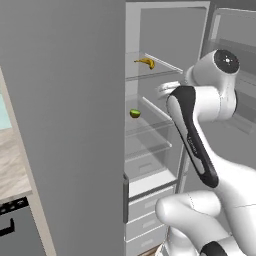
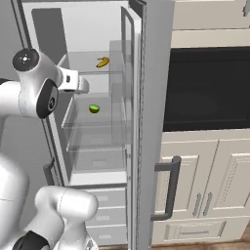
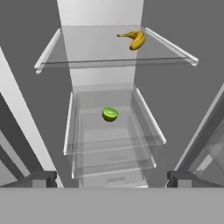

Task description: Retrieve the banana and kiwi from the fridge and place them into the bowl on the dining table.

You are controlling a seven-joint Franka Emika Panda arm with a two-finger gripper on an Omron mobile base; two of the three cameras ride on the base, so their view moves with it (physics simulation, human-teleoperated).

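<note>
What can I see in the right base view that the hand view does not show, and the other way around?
Right base view alone: the cream cabinets, a black oven window, the fridge door's dark handle and the white arm.

Hand view alone: the gripper with its two dark fingertips standing wide apart, aimed into the fridge.

Both: the open fridge, the banana on the upper glass shelf, and the kiwi on the shelf below it.
</note>
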